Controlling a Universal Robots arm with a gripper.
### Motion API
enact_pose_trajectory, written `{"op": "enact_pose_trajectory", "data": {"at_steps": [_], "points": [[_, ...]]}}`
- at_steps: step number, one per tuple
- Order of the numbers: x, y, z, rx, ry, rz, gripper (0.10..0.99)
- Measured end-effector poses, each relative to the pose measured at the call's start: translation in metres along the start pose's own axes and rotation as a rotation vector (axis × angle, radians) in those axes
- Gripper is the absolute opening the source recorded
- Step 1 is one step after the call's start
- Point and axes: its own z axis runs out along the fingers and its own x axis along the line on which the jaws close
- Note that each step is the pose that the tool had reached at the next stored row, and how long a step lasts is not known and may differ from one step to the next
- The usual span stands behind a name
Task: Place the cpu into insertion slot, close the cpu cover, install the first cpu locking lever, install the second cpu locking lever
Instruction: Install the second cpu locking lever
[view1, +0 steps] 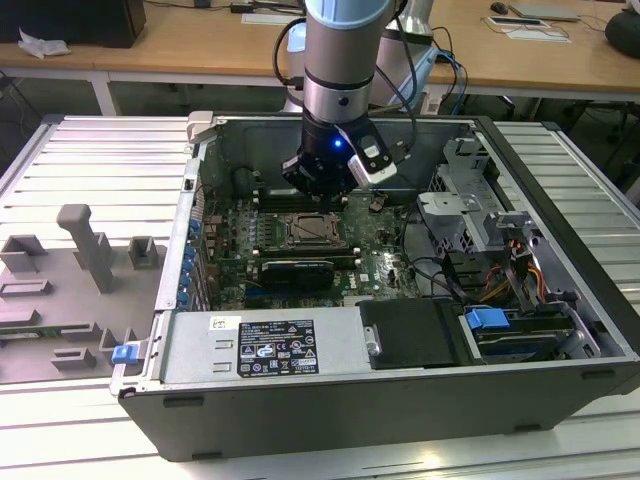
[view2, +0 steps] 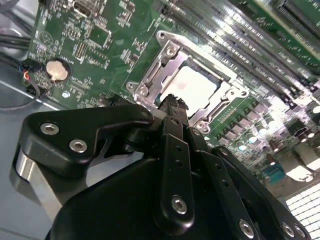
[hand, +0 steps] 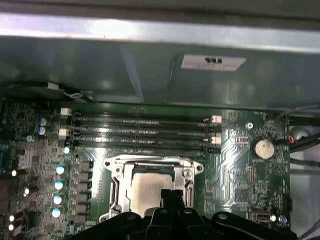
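The cpu (hand: 150, 192) is being seen seated in the insertion slot (hand: 115, 187), with the cpu cover (view2: 165, 60) lying around it. The hand (view2: 172, 102), fingers closed together on nothing, is being held directly above the cpu.

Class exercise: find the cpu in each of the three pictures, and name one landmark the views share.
Exterior view: cpu in the socket, just below the gripper.
Second wrist view: cpu beyond the fingertips.
First wrist view: cpu beside the fingertips.
Shared landmark: memory slots.
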Motion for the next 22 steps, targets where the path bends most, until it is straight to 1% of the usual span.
{"op": "enact_pose_trajectory", "data": {"at_steps": [3, 9, 10, 12, 19, 22], "points": [[0.0002, -0.0045, -0.0005, 0.0, 0.0, 0.0, 0.106], [0.0002, -0.0061, -0.0045, 0.0, 0.0, 0.0, 0.106], [0.0003, -0.0079, -0.0047, 0.0, 0.0, 0.0, 0.106], [0.0009, -0.018, -0.0058, -0.001, -0.0001, 0.0, 0.106], [0.0017, -0.0319, -0.0073, -0.001, 0.0, 0.0, 0.106], [0.0022, -0.0418, -0.0083, -0.005, -0.0003, 0.0, 0.106]]}}
